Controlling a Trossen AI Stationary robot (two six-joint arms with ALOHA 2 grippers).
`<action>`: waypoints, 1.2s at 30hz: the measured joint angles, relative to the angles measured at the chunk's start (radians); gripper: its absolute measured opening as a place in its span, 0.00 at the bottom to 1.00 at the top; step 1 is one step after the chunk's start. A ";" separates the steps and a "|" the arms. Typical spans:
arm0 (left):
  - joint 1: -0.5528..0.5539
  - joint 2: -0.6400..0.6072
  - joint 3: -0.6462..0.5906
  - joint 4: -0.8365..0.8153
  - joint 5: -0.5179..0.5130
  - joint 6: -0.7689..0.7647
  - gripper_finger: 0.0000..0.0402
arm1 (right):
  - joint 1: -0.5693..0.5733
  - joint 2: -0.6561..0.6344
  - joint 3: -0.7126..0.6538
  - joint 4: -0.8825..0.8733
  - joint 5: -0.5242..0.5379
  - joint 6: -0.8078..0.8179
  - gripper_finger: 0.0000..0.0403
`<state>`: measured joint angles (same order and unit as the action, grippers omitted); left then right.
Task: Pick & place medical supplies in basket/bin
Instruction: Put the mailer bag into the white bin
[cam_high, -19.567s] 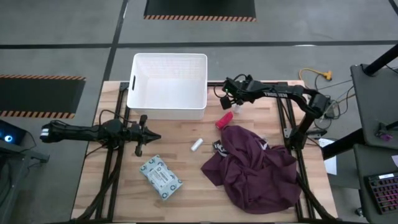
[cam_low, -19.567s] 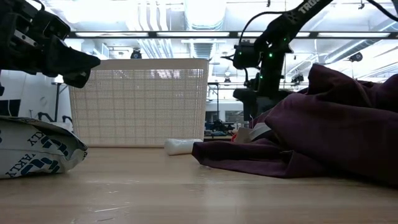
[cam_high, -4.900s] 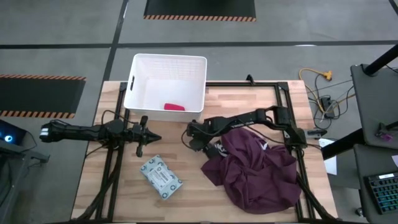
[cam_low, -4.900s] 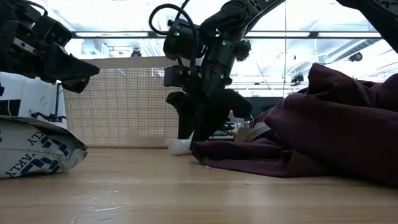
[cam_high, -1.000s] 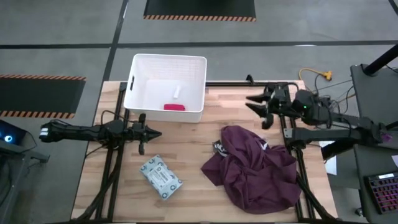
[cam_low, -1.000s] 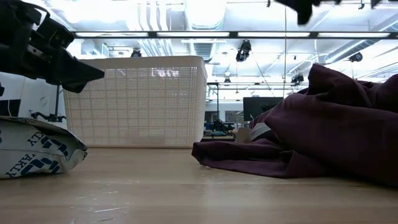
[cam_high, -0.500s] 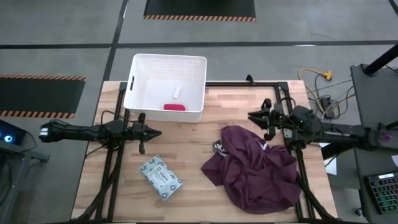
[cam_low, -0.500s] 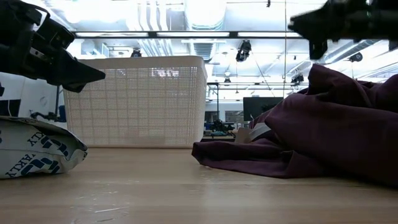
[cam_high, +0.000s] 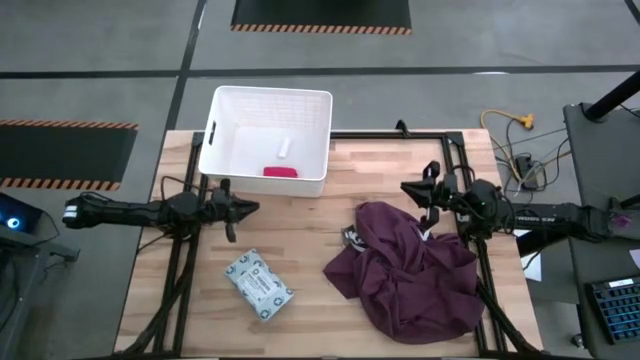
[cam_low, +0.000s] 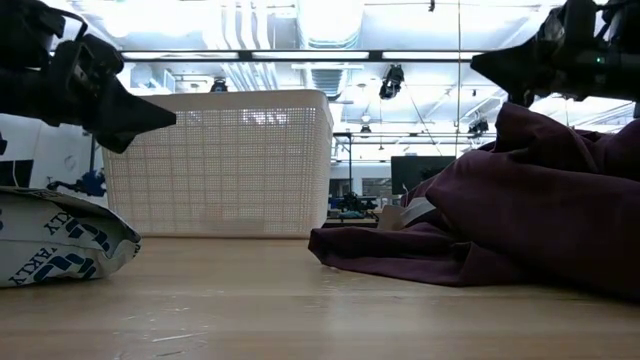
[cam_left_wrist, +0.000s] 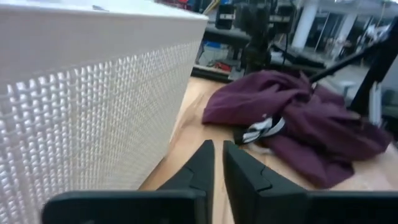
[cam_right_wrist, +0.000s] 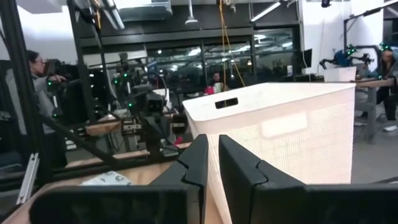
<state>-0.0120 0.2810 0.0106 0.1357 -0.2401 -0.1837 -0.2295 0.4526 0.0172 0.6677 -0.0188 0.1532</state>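
The white bin (cam_high: 222, 110) stands at the table's far left; a red-pink tube (cam_high: 281, 172) and a small white roll (cam_high: 285, 149) lie on its floor. A pale patterned packet (cam_high: 258, 285) lies flat on the table near the front. My left gripper (cam_high: 250, 207) hovers shut just in front of the bin's near wall (cam_left_wrist: 81, 106), above the packet (cam_low: 60, 245). My right gripper (cam_high: 405, 187) hangs shut in the air at the right, above the far edge of the maroon cloth (cam_high: 405, 270), pointing toward the bin (cam_right_wrist: 280, 137).
The maroon cloth (cam_low: 500, 220) lies heaped over the table's right half. Bare wood runs between the packet, the bin and the cloth. People and equipment show in the room beyond the table.
My right gripper has drawn back toward the table's right edge, risen and shut its fingers with nothing between them. The bin has shifted slightly; the packet and the cloth have stayed put.
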 joint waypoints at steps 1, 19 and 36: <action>0.000 0.000 0.001 0.009 0.002 -0.013 0.07 | 0.000 0.000 0.004 0.000 0.002 0.000 0.08; 0.000 0.019 0.185 0.011 0.108 -0.307 0.60 | 0.000 0.001 0.008 -0.030 0.058 -0.005 0.08; -0.001 0.485 0.802 -0.619 0.360 -0.375 0.60 | -0.001 0.003 0.009 -0.043 0.075 0.012 0.08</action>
<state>-0.0130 0.7664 0.8127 -0.4837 0.1195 -0.5591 -0.2302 0.4553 0.0261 0.6243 0.0566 0.1654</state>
